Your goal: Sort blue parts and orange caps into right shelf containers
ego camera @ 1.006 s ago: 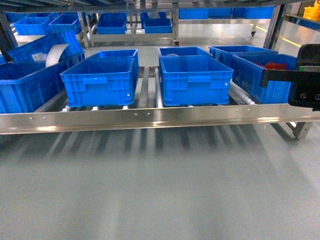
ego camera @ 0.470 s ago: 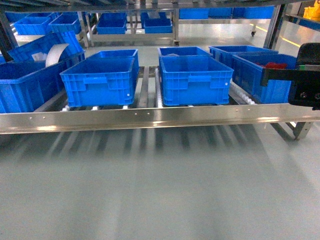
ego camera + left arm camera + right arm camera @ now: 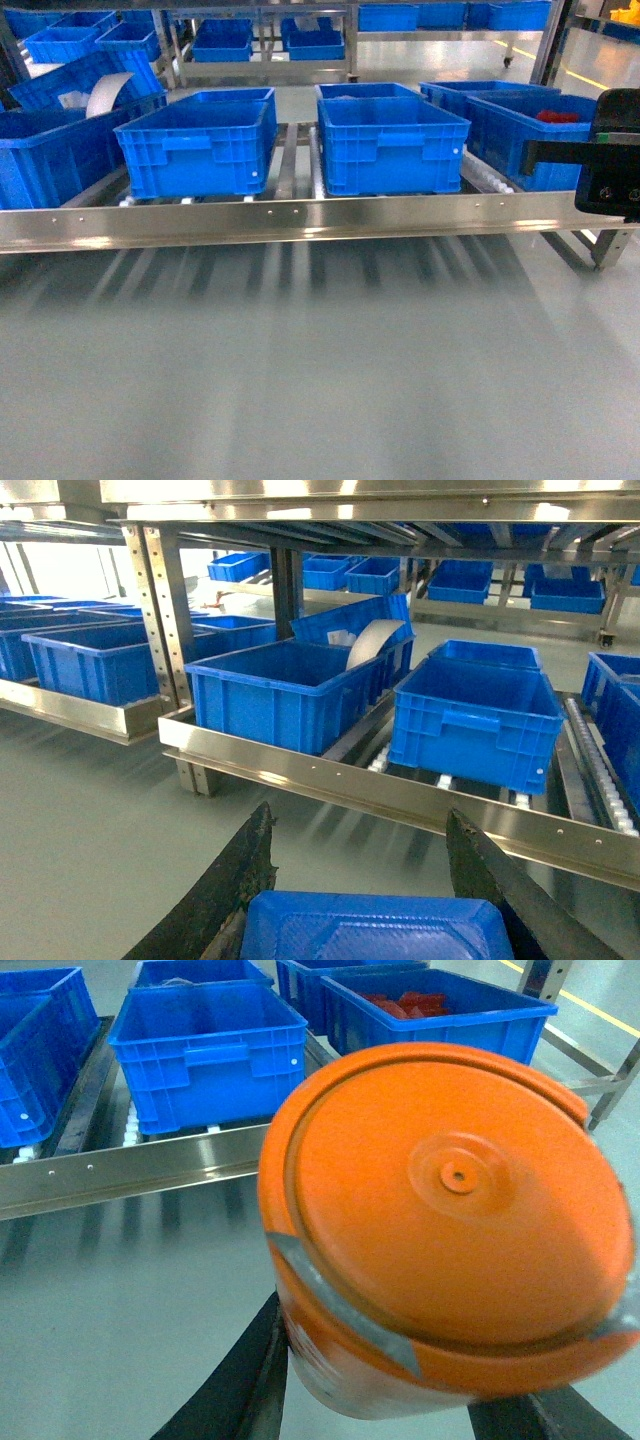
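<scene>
the orange cap point(image 3: 440, 1230) fills the right wrist view, pinched in the right claw point(image 3: 400, 1400), whose dark fingers point(image 3: 235, 1385) press its lower sides; its flat round face points at the camera. the blue part point(image 3: 375, 927), a flat blue plastic piece with a raised rim, sits between the two dark fingers point(image 3: 225, 895) of the left claw point(image 3: 370, 920), which looks pressed against its sides, though the contact itself is cut off at the frame's bottom edge.

ahead, across bare grey floor point(image 3: 300, 380), stands the low steel roller shelf point(image 3: 300, 218) with blue crates in a row: two at the middle point(image 3: 195, 150) point(image 3: 390, 145), and on the right a crate holding red-orange pieces point(image 3: 530, 135).

judging from this, the step in hand is carrying both items to the shelf. the next move calls for closing the gap, lifting the right arm over the right-hand crate's rim and letting the cap go there, then finding the blue part its own crate.
</scene>
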`<state>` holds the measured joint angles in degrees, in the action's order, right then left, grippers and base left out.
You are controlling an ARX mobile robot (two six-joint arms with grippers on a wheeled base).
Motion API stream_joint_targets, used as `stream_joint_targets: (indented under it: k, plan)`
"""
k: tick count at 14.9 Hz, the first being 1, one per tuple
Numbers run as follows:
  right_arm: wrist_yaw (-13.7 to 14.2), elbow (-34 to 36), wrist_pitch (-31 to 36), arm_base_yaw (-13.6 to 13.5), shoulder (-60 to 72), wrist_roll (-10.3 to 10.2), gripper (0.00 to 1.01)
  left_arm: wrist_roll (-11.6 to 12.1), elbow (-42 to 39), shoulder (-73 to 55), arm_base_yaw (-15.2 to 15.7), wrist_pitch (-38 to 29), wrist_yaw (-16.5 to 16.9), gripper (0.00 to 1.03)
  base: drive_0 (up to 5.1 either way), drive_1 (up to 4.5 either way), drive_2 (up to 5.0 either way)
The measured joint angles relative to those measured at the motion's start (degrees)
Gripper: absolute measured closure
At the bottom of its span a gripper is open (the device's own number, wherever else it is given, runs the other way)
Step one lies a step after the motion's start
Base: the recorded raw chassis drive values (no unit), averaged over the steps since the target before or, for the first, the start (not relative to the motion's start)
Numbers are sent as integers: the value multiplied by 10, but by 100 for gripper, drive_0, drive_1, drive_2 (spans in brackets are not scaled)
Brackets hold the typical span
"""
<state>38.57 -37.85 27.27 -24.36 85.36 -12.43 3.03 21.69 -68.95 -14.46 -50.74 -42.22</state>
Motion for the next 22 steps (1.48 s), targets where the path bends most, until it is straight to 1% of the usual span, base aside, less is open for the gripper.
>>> stream_joint_targets:
  k: [8,22]
  plan:
    - [0,0,1,0,0,0,60,0,0,0,0,-1,0,62,0,0,0]
    - [0,0,1,0,-1,0,60,0,0,2,0,0,0,62,0,424,-425]
